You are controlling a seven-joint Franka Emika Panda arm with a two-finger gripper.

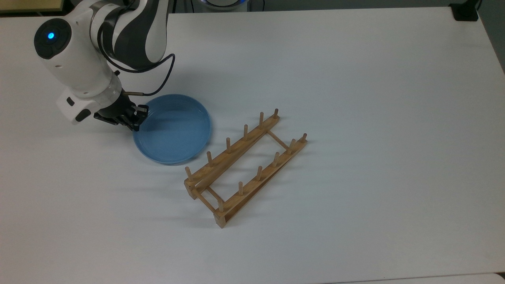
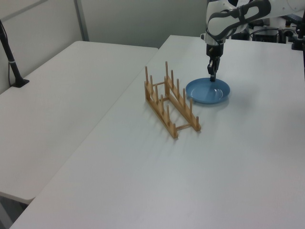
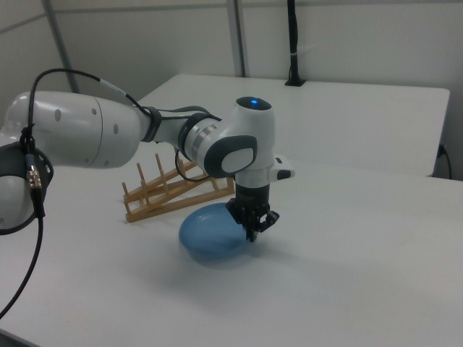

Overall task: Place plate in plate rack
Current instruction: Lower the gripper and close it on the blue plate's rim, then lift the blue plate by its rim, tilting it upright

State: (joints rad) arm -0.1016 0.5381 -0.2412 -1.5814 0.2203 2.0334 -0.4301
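The gripper [image 1: 136,118] is pinched closed on the rim of the light-blue plate [image 1: 173,130], at the plate's edge toward the top view's left, while the plate rests on the white table [image 1: 355,79] close beside the wooden plate rack [image 1: 244,167].

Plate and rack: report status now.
Gripper shut on the plate at its rim. Plate not yet in the plate rack, which stands beside it with all slots free. Nothing between them.

Top view: plate [image 1: 175,130] left of plate rack [image 1: 244,167], apart.
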